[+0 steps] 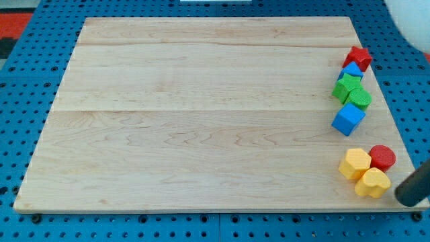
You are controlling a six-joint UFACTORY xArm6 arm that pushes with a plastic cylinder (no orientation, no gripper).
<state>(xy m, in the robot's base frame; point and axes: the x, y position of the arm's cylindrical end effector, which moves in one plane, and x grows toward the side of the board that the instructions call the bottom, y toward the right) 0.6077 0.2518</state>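
Note:
My tip [405,197] comes in from the view's bottom right corner and stands just right of a yellow block [373,183], nearly touching it. Beside that one sit a yellow hexagon block [354,163] and a red round block [382,158], packed close together. Higher along the right edge, a blue cube [348,119] lies below a green round block [359,99] and a green block [347,85]. A small blue block [351,69] and a red star-like block [359,58] top that cluster.
The wooden board [201,114] rests on a blue perforated base [27,101]. A white rounded object [411,20] fills the view's top right corner. Red surface shows at the top left corner [13,27].

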